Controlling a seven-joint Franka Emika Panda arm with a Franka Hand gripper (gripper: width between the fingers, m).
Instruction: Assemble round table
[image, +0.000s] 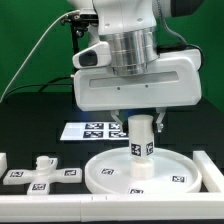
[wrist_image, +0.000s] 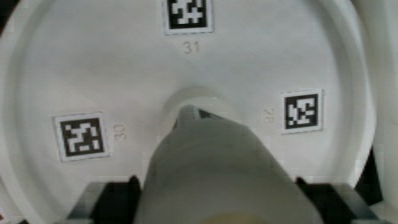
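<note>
The large rimmed round disc (image: 140, 172) lies flat on the black table. The short thick white leg (image: 141, 138) stands upright at the disc's middle, its lower end on or in the disc's centre. My gripper (image: 141, 122) is shut on the leg's upper part from above. In the wrist view the leg (wrist_image: 214, 165) runs down between the two dark pads (wrist_image: 118, 197) to the disc (wrist_image: 107, 80), whose tags show around it. The cross-shaped foot (image: 40, 173) lies at the exterior view's left, apart from the disc.
The marker board (image: 95, 130) lies behind the disc. A white rail (image: 40, 205) runs along the front edge, and a white block (image: 214, 162) stands at the exterior view's right of the disc.
</note>
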